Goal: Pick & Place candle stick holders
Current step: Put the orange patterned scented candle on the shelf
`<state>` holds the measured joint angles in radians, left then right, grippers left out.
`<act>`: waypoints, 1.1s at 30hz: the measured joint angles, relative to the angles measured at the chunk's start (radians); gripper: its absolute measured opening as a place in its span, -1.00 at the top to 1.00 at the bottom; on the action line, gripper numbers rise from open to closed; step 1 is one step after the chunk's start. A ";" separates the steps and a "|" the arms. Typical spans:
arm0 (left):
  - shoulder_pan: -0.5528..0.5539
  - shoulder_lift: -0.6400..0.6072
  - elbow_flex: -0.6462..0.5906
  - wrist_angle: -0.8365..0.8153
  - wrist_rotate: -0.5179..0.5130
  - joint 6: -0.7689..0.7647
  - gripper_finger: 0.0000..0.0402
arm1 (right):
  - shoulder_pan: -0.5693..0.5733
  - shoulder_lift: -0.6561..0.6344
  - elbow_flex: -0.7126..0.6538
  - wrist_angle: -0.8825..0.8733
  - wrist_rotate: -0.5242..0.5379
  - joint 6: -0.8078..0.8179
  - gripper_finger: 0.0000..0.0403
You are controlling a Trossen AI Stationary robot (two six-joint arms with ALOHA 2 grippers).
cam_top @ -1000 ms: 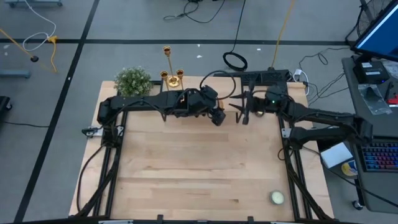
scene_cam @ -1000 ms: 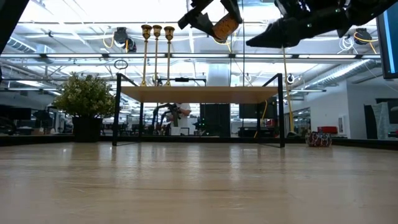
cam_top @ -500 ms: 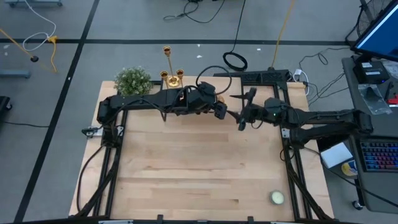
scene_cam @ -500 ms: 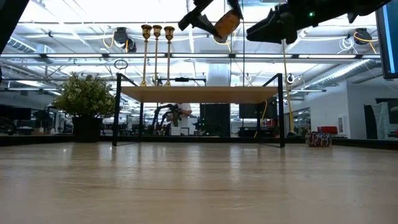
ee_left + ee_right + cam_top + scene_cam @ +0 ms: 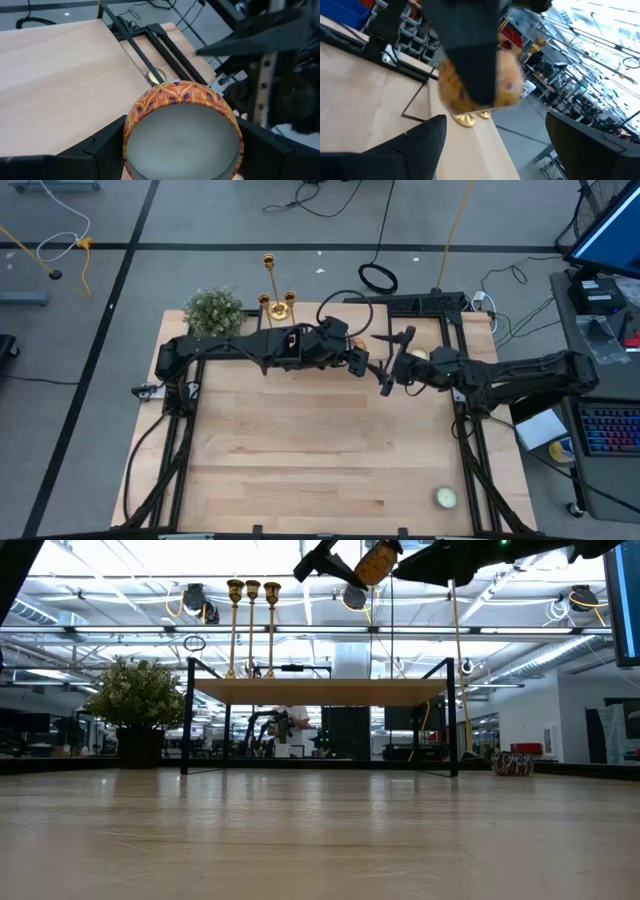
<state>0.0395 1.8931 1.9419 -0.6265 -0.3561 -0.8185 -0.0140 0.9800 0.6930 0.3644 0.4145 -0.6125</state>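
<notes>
Three gold candle stick holders stand on their round bases at the table's far edge, beside a plant; their cups show in the low view. High above the table's middle, my left gripper is shut on a round orange patterned candle tin. My right gripper faces it from the table's right, open wide. The tin sits just ahead of the right gripper's spread fingers, which touch nothing. My left gripper pinches the tin by opposite sides of its round wall between its two fingers. The fingers reach in from the table's left, slanting down. The tin is lifted clear, tipped so its wax top faces back along the fingers.
A bushy green plant stands at the far left corner. A small pale candle lies near the near right corner. A black frame and cables sit at the far right edge. Bare wood lies below both arms.
My right gripper has risen and turned, shifting slightly toward the table's near side, and has opened wide. My left gripper has stayed in place but rolled at the wrist, tipping the tin with it.
</notes>
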 joint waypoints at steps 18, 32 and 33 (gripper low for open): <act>-0.023 -0.001 0.000 -0.002 -0.011 -0.019 -0.46 | 0.025 0.115 0.066 0.047 -0.025 -0.057 -0.66; -0.023 0.005 0.000 -0.005 0.042 -0.015 -0.46 | 0.025 0.115 0.066 0.048 -0.080 -0.089 -0.66; -0.023 0.005 0.000 -0.005 0.042 -0.015 -0.46 | 0.025 0.115 0.066 0.048 -0.079 -0.088 -0.66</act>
<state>0.0162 1.8984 1.9419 -0.6315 -0.3145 -0.8336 0.0109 1.0950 0.7593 0.4123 0.3351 -0.7005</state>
